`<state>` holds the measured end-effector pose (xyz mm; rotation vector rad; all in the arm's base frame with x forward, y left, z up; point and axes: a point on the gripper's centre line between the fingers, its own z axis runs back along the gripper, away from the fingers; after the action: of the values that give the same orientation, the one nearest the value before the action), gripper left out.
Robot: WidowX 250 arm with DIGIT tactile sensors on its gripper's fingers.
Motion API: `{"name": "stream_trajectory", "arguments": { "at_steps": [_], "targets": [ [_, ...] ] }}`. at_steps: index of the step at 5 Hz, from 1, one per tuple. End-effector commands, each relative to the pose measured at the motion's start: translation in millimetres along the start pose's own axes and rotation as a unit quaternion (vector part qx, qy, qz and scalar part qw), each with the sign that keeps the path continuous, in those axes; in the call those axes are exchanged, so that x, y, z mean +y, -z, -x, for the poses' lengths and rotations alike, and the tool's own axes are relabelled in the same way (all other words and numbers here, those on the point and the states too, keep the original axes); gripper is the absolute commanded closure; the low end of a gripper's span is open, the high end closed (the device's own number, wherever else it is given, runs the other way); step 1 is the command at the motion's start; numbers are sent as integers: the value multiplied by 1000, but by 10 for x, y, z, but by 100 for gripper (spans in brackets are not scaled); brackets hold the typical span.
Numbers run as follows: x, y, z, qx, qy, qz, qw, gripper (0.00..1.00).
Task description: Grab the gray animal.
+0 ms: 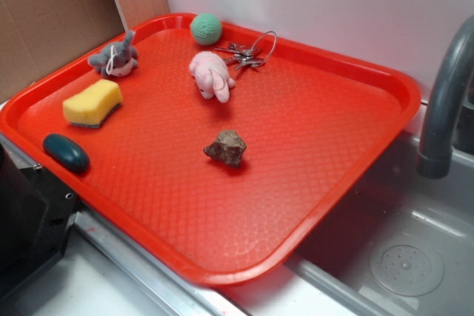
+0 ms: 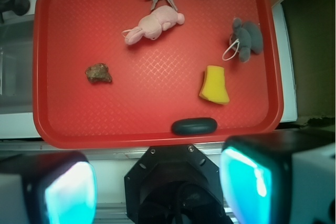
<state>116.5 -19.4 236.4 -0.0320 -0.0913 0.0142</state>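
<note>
The gray animal is a small gray plush with a white loop, lying at the far left corner of the red tray. From the wrist camera the gray animal sits at the upper right of the tray. My gripper hangs high above the tray's near edge, open, with nothing between its cyan pads. The gripper does not show in the exterior view.
On the tray lie a pink plush, a brown rock, a yellow sponge, a dark green oval, a green ball and keys. A gray faucet and sink stand at the right.
</note>
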Motion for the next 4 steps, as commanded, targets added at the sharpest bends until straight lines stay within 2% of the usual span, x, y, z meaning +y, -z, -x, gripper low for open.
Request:
{"name": "stream_trajectory", "arguments": {
  "at_steps": [1,2,3,4],
  "targets": [
    [0,0,0,0,0,0,1000,0],
    [397,379,-264,32,-126,0,991,0],
    [761,601,-615,5,-247,-36,968,0],
    [948,751,-515,15,-363,-69,929,0]
  ]
}}
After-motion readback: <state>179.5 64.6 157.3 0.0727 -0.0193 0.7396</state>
